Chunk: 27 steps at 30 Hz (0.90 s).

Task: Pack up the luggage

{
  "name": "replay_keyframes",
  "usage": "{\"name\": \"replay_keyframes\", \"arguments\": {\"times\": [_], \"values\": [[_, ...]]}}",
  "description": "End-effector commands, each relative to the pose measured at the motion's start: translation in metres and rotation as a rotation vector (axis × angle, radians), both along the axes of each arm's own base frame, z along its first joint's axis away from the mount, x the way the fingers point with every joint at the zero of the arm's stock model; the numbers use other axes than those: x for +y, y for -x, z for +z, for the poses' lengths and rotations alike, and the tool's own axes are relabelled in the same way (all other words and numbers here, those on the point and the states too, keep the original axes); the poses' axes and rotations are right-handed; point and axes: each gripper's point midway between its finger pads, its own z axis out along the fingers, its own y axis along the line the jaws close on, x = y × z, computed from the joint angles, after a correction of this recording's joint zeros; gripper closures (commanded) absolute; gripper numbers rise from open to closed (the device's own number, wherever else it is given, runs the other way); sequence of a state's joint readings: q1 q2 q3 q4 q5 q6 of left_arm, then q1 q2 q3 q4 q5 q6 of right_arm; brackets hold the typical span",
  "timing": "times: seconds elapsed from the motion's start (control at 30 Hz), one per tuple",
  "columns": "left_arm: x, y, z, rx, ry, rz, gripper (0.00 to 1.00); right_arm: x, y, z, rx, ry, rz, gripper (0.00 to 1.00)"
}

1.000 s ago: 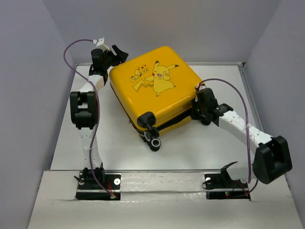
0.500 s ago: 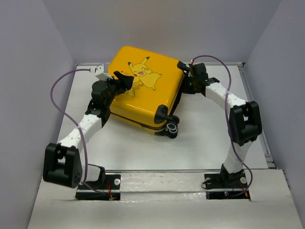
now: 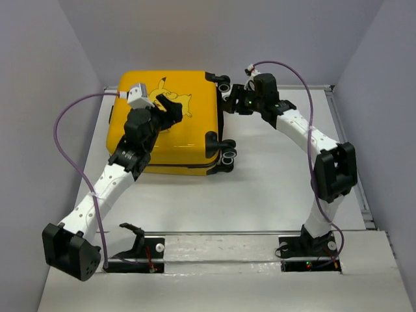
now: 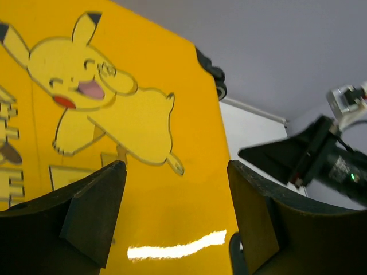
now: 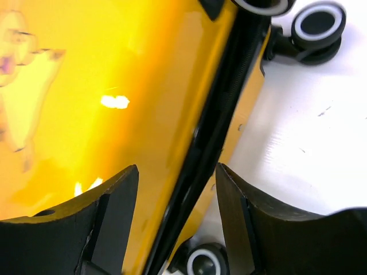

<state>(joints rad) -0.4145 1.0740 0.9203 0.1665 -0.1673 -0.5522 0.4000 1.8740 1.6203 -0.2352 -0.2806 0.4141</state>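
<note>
- Away from the bases, the white table [image 3: 273,195] carries the luggage [image 3: 162,140] out on its far-left part, lying flat with the printed shell facing up.
- The luggage has its two yellow halves together, with the black zipper [image 5: 213,129] running along the seam between them.
- Its near pair of wheels [image 3: 226,156] sticks out from the right side, down on the table.
- The left gripper [image 3: 170,107] is over the middle of the shell, on top of the Pikachu [image 4: 97,103] print.
- It's spread wide, with only yellow shell showing between its fingers [image 4: 94,209]. Whether they touch the shell, I cannot tell.
- Over to the right gripper [image 3: 231,104], just off the luggage's right edge, between the near and far wheels.
- That one is spread too, nothing pinched. In its wrist view the zipper seam and shell edge sit in the gap, one finger over yellow, the other over white table.
- Farthest back, the other wheel pair peeks out at the luggage's far-right corner.
</note>
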Motion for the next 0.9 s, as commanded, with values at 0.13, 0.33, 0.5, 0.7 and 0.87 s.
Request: {"name": "replay_keyframes", "arguments": {"times": [0.13,0.33,0.5,0.7,0.87], "values": [[0.083,-0.076,0.083,-0.046,-0.058,0.165,0.75,-0.032,0.047,0.03,-0.142,-0.013,-0.026,0.93],[0.195,-0.078,0.046,0.059,-0.102,0.461,0.94,-0.054,0.073,0.024,-0.188,0.039,-0.046,0.93],[0.274,-0.082,-0.026,0.262,-0.078,0.604,0.94,-0.058,0.085,0.019,-0.188,0.046,-0.041,0.93],[0.312,-0.077,-0.097,0.465,-0.1,0.652,0.94,-0.06,0.089,0.017,-0.192,0.048,-0.038,0.93],[0.315,-0.085,-0.146,0.576,-0.073,0.62,0.94,-0.06,0.091,0.016,-0.19,0.044,-0.035,0.93]]}}
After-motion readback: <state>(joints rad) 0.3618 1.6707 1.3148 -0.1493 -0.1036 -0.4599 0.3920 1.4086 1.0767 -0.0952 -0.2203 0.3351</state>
